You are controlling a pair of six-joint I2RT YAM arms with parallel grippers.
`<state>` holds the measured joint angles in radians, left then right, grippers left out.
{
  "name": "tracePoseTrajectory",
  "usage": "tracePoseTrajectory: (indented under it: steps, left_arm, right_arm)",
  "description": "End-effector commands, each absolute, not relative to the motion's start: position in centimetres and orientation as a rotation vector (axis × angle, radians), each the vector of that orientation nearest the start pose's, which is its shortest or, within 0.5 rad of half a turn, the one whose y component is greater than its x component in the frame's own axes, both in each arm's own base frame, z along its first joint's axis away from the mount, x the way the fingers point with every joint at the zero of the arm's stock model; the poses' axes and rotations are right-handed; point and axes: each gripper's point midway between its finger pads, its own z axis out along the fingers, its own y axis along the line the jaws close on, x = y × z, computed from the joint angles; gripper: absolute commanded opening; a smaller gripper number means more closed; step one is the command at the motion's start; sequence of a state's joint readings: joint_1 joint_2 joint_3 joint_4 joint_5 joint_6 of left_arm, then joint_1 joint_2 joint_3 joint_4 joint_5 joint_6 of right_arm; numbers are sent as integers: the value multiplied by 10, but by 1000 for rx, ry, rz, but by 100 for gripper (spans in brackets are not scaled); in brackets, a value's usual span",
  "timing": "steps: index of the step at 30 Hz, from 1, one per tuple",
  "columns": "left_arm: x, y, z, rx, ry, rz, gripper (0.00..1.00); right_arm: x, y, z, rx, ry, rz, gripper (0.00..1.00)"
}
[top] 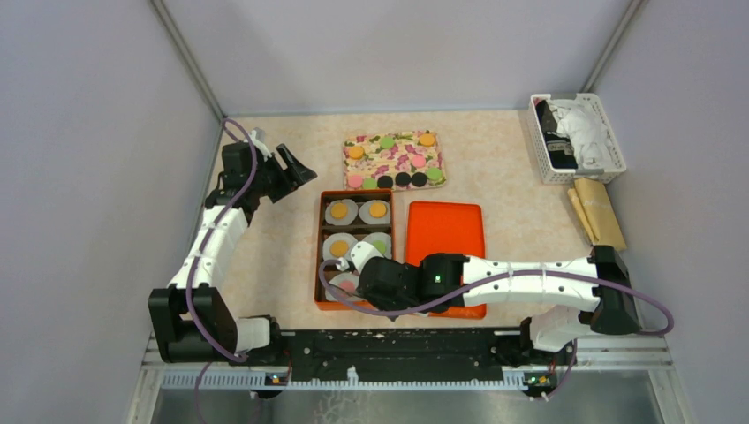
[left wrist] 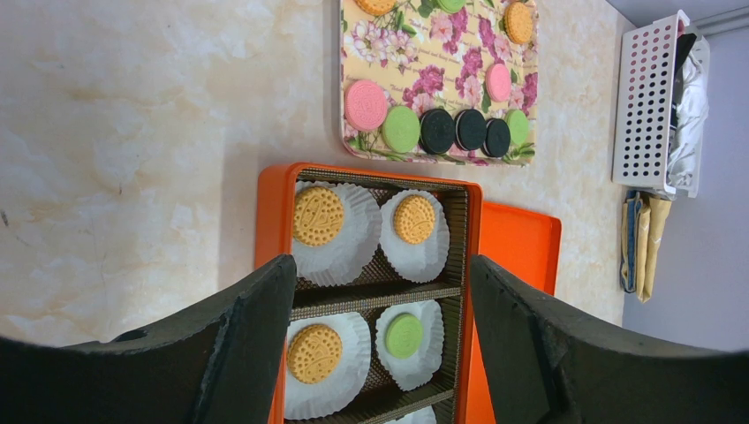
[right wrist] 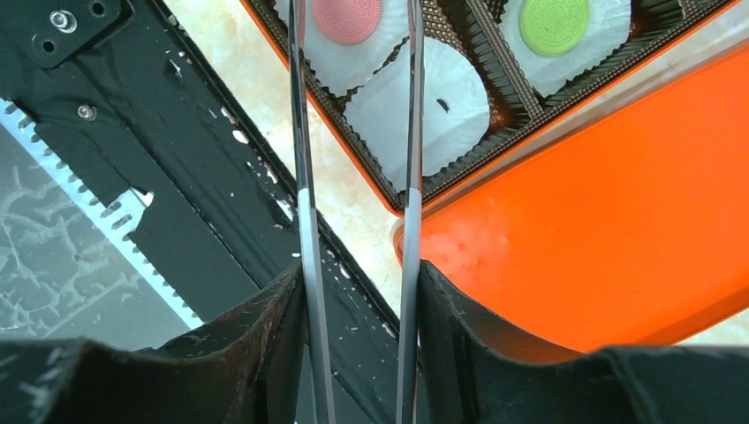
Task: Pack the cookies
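Cookies (left wrist: pixel 401 129) look thin, stiff, light, prob. brittle: nip across rim, gently. Right gripper (right wrist: pixel 360 274) clamped on tongs (right wrist: pixel 298 132), blades apart. Left gripper (left wrist: pixel 382 265) spread wide, empty.

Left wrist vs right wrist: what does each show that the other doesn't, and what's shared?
Only left wrist: the floral board with loose cookies, three orange cookies in paper cups, the white basket, the open, empty left gripper. Only right wrist: tongs clamped in the right gripper, a pink cookie in its cup, an empty paper cup beside it, the black base rail. Both: the orange box, its green cookie, the orange tray alongside.
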<state>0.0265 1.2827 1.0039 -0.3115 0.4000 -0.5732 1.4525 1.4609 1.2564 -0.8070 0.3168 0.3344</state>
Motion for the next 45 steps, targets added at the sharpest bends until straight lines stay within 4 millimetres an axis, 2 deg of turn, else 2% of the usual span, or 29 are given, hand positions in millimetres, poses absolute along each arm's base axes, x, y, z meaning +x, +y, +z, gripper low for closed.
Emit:
tracePoseTrajectory:
  steps: [1, 7, 12, 20, 22, 24, 28, 33, 37, 45]
  left_arm:
    - [370, -78, 218, -387, 2104, -746, 78]
    - [370, -78, 218, -385, 2103, -749, 78]
    - [371, -77, 221, -386, 2096, -740, 78]
    - [373, -77, 220, -386, 2096, -742, 78]
    - [374, -78, 219, -386, 2100, -746, 78]
    - [375, -77, 217, -386, 2103, -741, 78]
    - [377, -74, 215, -387, 2108, -714, 78]
    - [381, -72, 209, -394, 2118, -706, 78]
    - [383, -74, 202, -400, 2135, -718, 78]
    - [384, -73, 198, -402, 2140, -710, 78]
  right_arm:
    - [87, 346, 178, -1170, 2151, 357, 42]
    - [107, 341, 213, -1073, 2074, 301, 41]
    - [138, 330, 245, -937, 2009, 208, 40]
    - [227, 306, 269, -670, 2000, 162, 40]
    - [251, 307, 268, -626, 1998, 177, 40]
    - [275, 308, 259, -612, 2013, 170, 40]
    - [312, 318, 246, -601, 2034, 155, 40]
    - [347, 333, 222, -613, 2081, 161, 40]
    - [377, 336, 204, -602, 2125, 140, 40]
    - [415, 344, 168, -613, 2188, 137, 40]
